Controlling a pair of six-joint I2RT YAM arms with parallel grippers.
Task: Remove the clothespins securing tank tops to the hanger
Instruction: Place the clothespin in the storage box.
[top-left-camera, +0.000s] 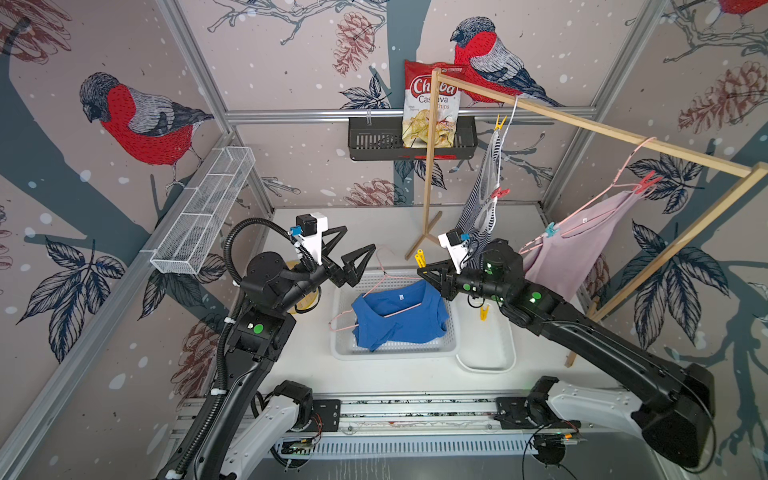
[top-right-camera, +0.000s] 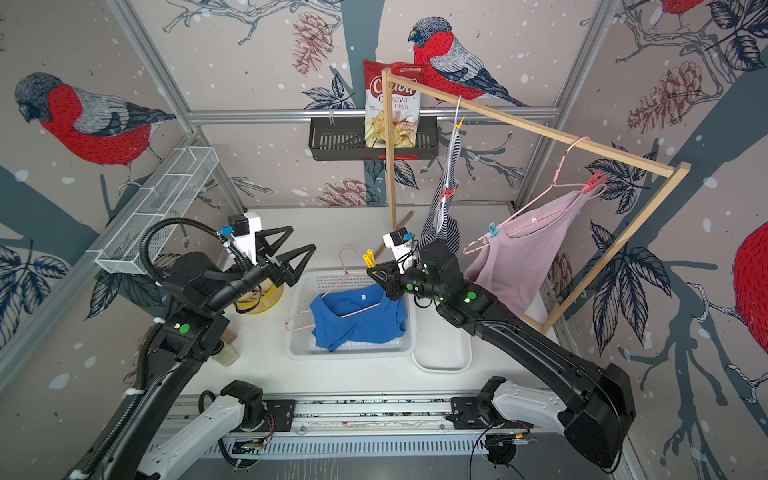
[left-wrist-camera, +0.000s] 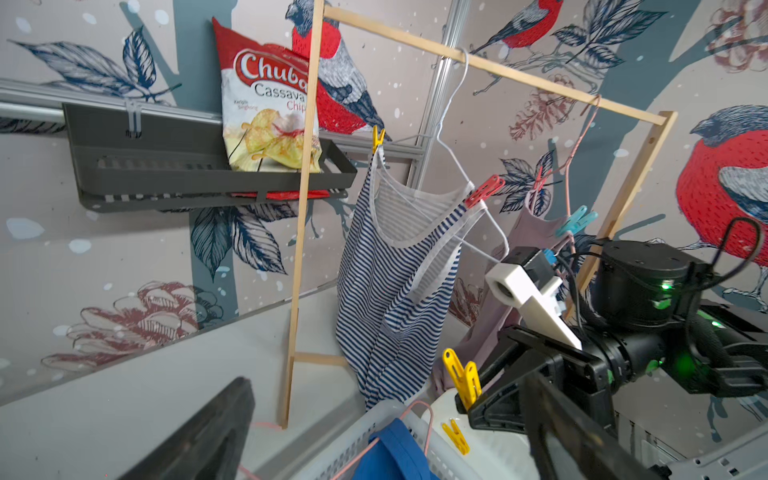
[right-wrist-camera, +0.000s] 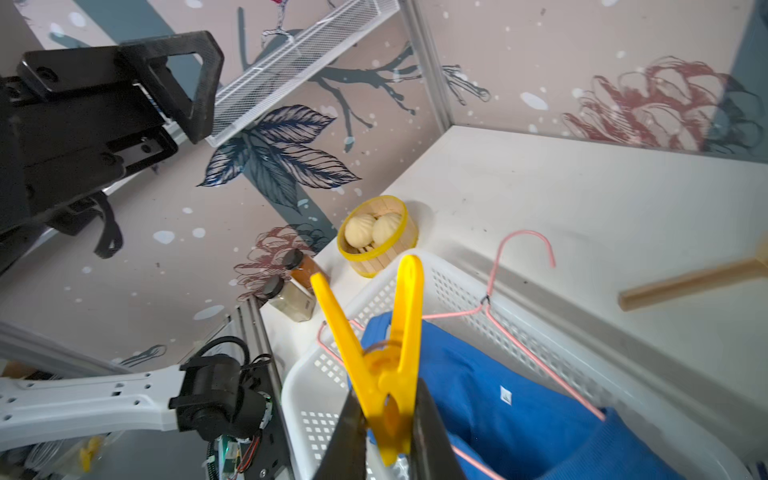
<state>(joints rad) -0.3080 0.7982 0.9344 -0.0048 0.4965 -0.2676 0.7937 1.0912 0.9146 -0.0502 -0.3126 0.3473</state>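
Pinching a yellow plastic clothespin (right-wrist-camera: 384, 374), the right gripper (right-wrist-camera: 388, 415) hovers by the perforated white basket (top-left-camera: 395, 350); the left gripper (top-left-camera: 358, 240) gapes, triangular jaws apart.

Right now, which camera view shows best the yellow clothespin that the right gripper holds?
The right wrist view: the yellow clothespin fills the middle, close and large, pinched in the right gripper. Both top views show it only small, above the gripper tip. The left wrist view shows it from the side, medium-sized.
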